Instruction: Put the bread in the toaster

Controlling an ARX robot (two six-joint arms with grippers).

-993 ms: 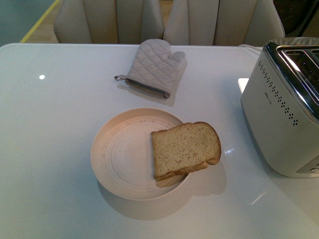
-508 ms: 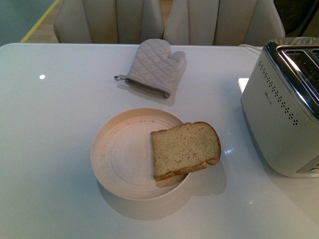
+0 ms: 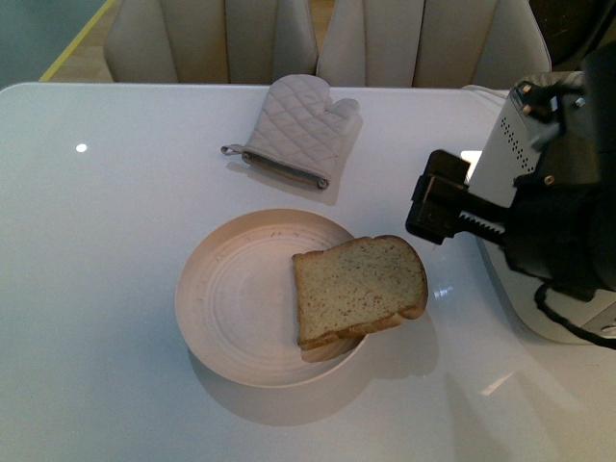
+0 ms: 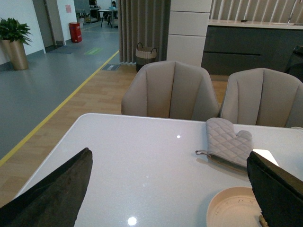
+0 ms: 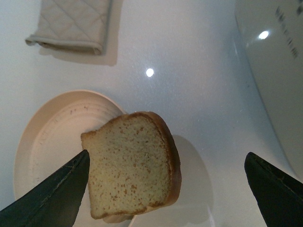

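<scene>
The bread [image 3: 359,289], one tan slice with a brown crust, lies tilted on the right rim of a pale round plate [image 3: 231,298]. The silver-white toaster [image 3: 502,154] stands at the table's right, mostly hidden behind my right arm. My right gripper [image 3: 435,207] is open and empty, up and to the right of the bread, between it and the toaster. In the right wrist view the bread [image 5: 130,163] lies below my open right gripper [image 5: 165,163], nearer one finger, with the toaster [image 5: 279,71] beside it. My left gripper [image 4: 168,165] is open and empty above the table.
A grey quilted oven mitt [image 3: 298,130] lies beyond the plate; it also shows in the left wrist view [image 4: 227,142]. Two beige chairs [image 3: 221,38] stand behind the table's far edge. The plate's rim [image 4: 222,203] shows near my left gripper's right finger.
My right arm has come into the front view from the right and now covers most of the toaster. The bread, plate and mitt have not moved.
</scene>
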